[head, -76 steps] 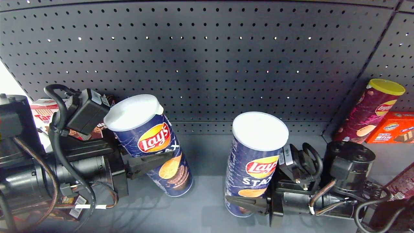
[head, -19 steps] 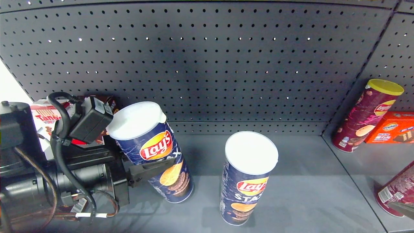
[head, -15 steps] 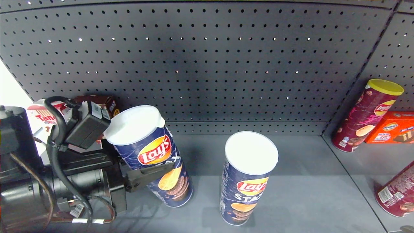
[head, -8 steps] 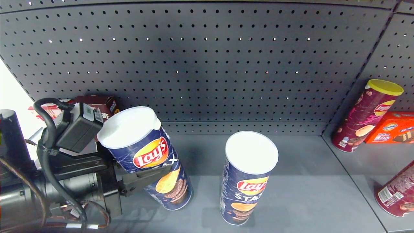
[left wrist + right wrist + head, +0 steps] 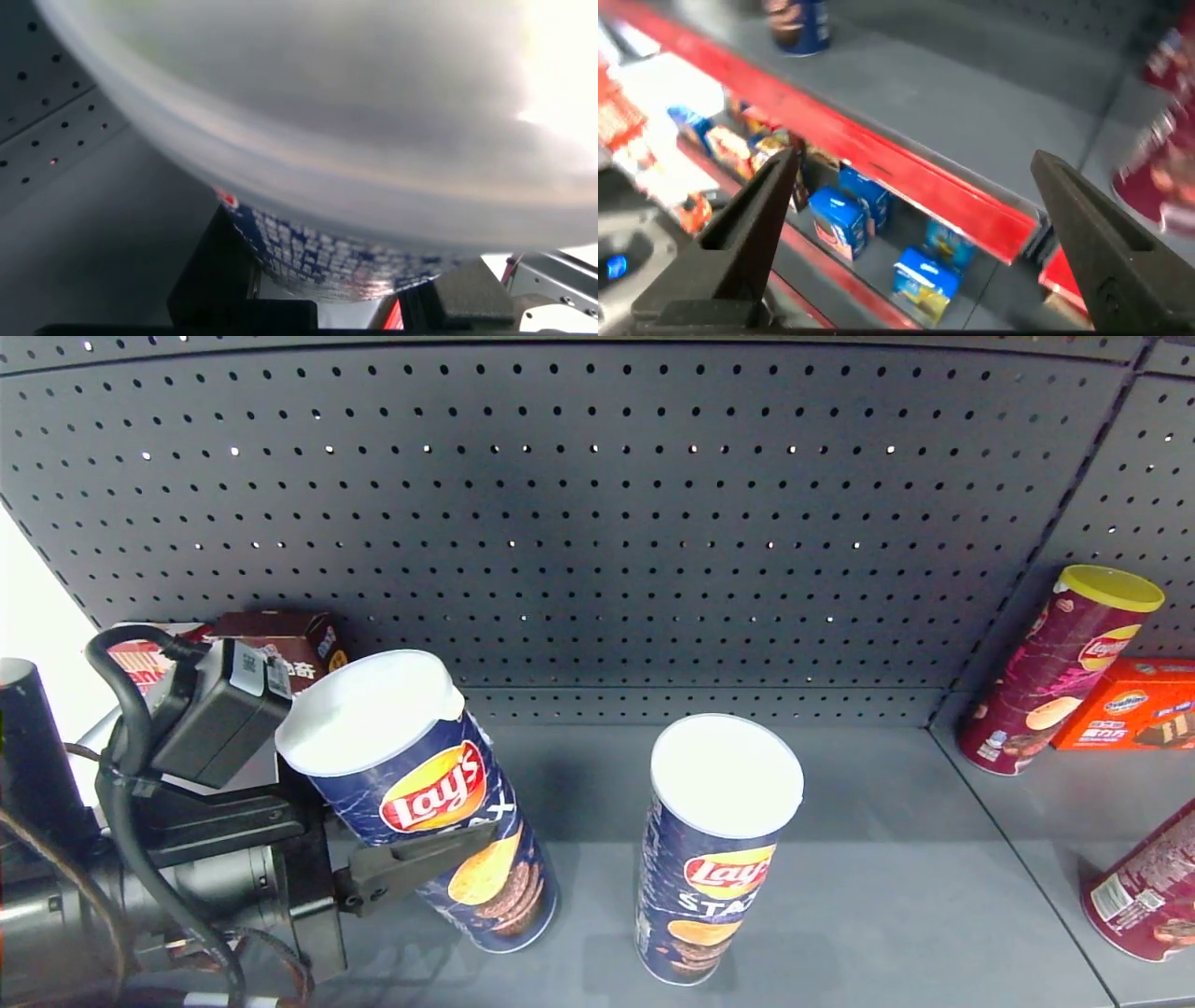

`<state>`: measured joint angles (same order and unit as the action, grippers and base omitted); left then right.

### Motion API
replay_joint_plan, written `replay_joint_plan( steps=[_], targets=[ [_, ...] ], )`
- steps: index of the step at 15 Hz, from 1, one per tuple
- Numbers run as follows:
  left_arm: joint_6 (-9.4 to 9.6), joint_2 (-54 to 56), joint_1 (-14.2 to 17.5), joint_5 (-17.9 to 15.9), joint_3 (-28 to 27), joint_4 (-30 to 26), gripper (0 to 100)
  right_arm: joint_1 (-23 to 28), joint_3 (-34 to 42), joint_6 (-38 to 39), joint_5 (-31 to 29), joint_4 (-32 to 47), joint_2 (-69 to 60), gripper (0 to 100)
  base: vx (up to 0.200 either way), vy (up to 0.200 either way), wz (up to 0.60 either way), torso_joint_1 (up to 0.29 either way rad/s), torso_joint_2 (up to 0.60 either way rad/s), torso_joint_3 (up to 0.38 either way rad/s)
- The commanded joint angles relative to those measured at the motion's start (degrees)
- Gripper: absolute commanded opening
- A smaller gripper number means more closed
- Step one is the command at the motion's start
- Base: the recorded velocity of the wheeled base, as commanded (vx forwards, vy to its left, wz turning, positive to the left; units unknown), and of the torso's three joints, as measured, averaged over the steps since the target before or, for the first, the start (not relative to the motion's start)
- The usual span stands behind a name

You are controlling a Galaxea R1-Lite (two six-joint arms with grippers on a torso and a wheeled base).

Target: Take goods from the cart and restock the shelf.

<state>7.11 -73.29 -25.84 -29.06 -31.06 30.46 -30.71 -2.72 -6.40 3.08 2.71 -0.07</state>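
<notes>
Two blue chip cans on shelf point(image 5: 859, 896), near each other, apart. L can point(image 5: 411, 775) tilted, lid end leaning toward L arm, base down at shelf deck; L gripper point(image 5: 439, 845) clamped across its mid-body, front finger point(image 5: 411, 870) flat on label. L wrist cam: same can point(image 5: 318, 266) close up betw. dark jaws. R can point(image 5: 709, 868) upright, free-standing, nothing touching. R gripper point(image 5: 915, 159) spread wide, holding nothing, off shelf front over red edge strip point(image 5: 971, 219); blue packs point(image 5: 839, 219) on lower level. Far R of shelf: maroon can point(image 5: 1055, 672), orange box point(image 5: 1130, 705).

Open shelf point(image 5: 887, 868) right of upright can point(image 5: 711, 868)
</notes>
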Motion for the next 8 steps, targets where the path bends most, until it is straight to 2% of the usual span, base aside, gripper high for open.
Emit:
replay_joint_plan(
  steps=[1, 2, 3, 6, 8],
  targets=[
    [0.01, -0.1, 0.1, -0.2, -0.1, 0.0, 0, 4.8, 0.0, 1.7, 0.0, 0.0, 0.1, 100, 0.000, 0.000, 0.00, 0.000, 0.00, 0.000],
    [0.01, -0.1, 0.1, -0.5, -0.1, 0.0, 0, 11.1, 0.0, 2.4, 0.0, 0.0, 1.2, 100, 0.000, 0.000, 0.00, 0.000, 0.00, 0.000],
    [0.01, -0.2, 0.1, -0.6, 0.3, 0.0, 0, 14.6, 0.0, 3.1, -0.6, -0.1, 2.7, 100, 0.000, 0.000, 0.00, 0.000, 0.00, 0.000],
    [0.10, -0.1, -0.3, -0.6, 0.2, 0.0, 0, 14.7, 0.1, 3.5, -7.1, -0.2, 3.9, 100, 0.000, 0.000, 0.00, 0.000, 0.00, 0.000],
    [0.01, -0.3, -0.3, -1.5, 0.0, 0.0, 0, 19.1, 0.1, 4.5, -6.8, -0.2, 8.5, 100, 0.000, 0.000, 0.00, 0.000, 0.00, 0.000]
  ],
)
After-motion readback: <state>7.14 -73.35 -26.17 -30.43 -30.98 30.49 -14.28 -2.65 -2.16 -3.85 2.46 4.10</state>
